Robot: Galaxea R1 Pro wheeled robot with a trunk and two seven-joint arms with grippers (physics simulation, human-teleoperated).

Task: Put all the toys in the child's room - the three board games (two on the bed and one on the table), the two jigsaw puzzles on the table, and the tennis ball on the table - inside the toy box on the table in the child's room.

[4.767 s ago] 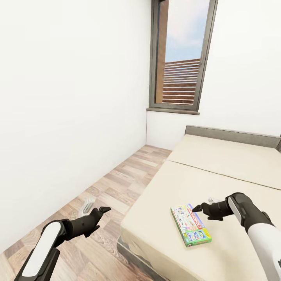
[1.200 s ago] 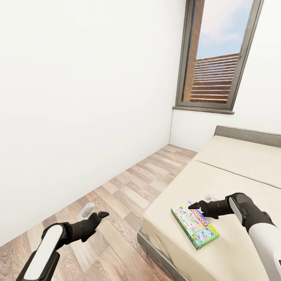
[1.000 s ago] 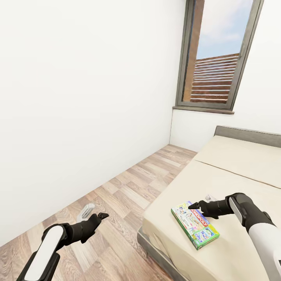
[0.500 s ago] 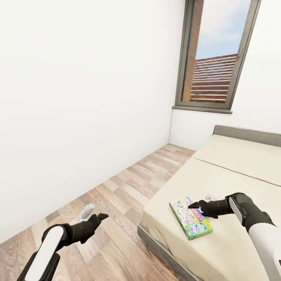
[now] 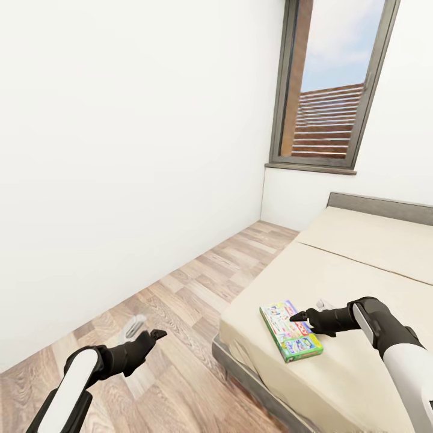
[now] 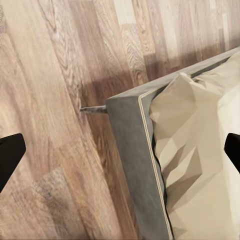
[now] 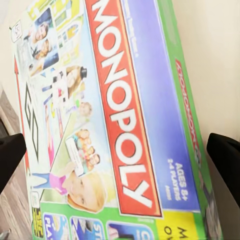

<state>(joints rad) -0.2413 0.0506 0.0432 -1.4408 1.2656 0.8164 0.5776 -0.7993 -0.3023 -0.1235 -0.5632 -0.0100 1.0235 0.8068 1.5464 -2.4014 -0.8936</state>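
Note:
One board game (image 5: 290, 331), a flat green-and-white Monopoly box, lies on the bed near its foot corner. My right gripper (image 5: 310, 311) hovers just over the box's far end, open and holding nothing. The right wrist view looks down on the printed lid (image 7: 115, 100), with the right gripper (image 7: 119, 160) spread wide, its dark fingertips (image 7: 11, 152) at the picture's two sides. My left gripper (image 5: 147, 329) hangs open over the wood floor, left of the bed. In the left wrist view the left gripper (image 6: 120, 155) is open above the bed's corner. The toy box and table are out of view.
The beige bed (image 5: 367, 258) with its grey frame (image 6: 131, 165) takes the right side. Wood plank floor (image 5: 198, 282) runs between the bed and a white wall (image 5: 120, 150) on the left. A tall window (image 5: 328, 90) stands at the far end.
The whole picture has shifted as the camera turned left and then crept slightly. Both arms keep the same pose, and the board game still lies on the bed.

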